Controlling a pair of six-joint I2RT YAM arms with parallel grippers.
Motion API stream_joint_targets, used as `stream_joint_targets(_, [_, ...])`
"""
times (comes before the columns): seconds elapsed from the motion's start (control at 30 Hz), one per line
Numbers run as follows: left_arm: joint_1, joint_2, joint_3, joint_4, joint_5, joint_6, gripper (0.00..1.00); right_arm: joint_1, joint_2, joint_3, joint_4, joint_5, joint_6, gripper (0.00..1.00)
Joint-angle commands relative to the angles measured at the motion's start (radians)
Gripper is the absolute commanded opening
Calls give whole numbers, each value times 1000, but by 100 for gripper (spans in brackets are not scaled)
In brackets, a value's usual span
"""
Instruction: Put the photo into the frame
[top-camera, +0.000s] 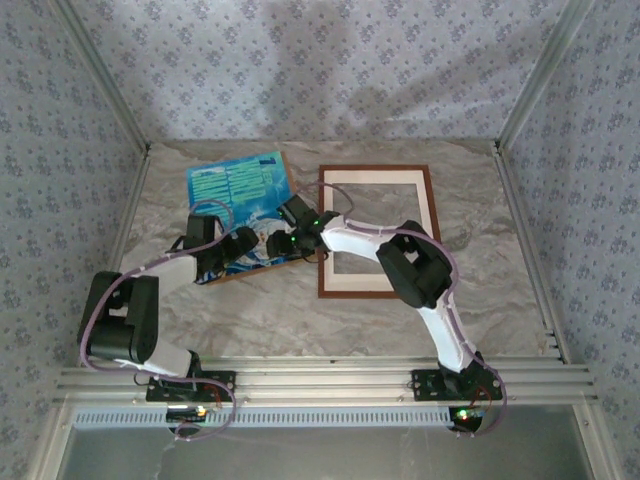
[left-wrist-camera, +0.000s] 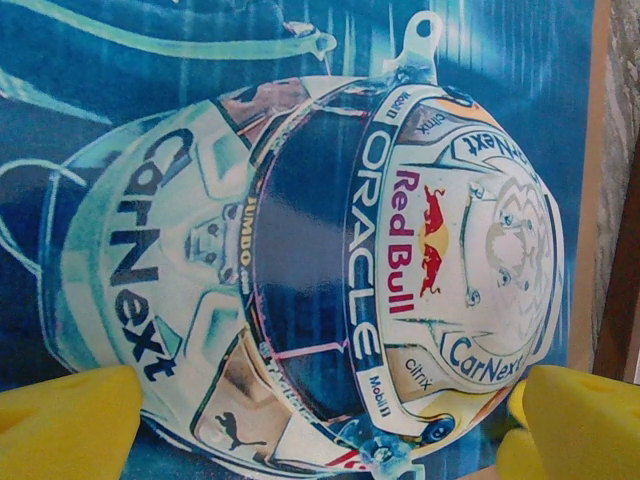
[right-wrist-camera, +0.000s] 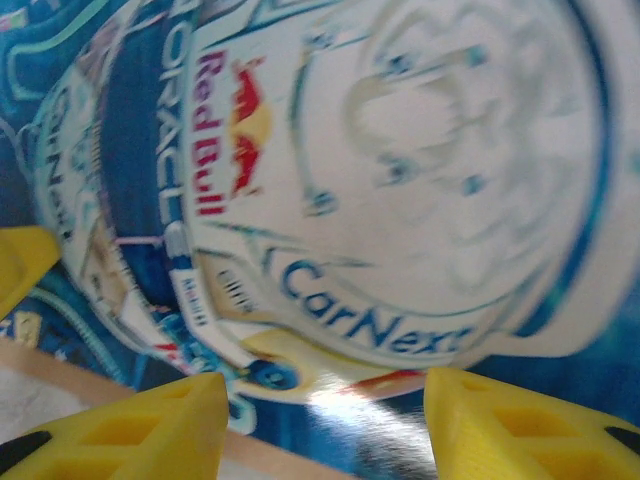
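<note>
The photo (top-camera: 236, 184), a blue-teal sheet with a white helmeted figure, lies flat at the table's left centre on a brown backing board (top-camera: 252, 271). Both grippers hover over its near end. My left gripper (top-camera: 252, 250) is open: in the left wrist view its yellow fingers (left-wrist-camera: 68, 420) stand far apart above the helmet print on the photo (left-wrist-camera: 300, 200). My right gripper (top-camera: 285, 232) is open too, its fingertips (right-wrist-camera: 520, 420) apart just over the photo (right-wrist-camera: 400, 150) near its lower edge. The reddish-brown frame (top-camera: 432, 220) lies flat to the right.
A cream mat (top-camera: 372, 283) with a cut-out window sits inside the frame. The backing board's tan edge (left-wrist-camera: 583, 200) shows beside the photo. The marble table (top-camera: 300, 325) is walled by patterned cloth, with aluminium rails along the near edge (top-camera: 320, 380).
</note>
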Motion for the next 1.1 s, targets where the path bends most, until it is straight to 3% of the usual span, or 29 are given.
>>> stream_joint_targets(0.0, [-15,36,-36,-61,52,-21,99,6,8,32,-3,-37,-42,56])
stream_joint_targets(0.37, [0,5,-23,-103,15,17,98,-54,-91,-31,-178,167,-97,65])
stream_joint_targets(1.07, [1,12,-24,-100,18,16,99,-19,29,53,-178,158,-86,68])
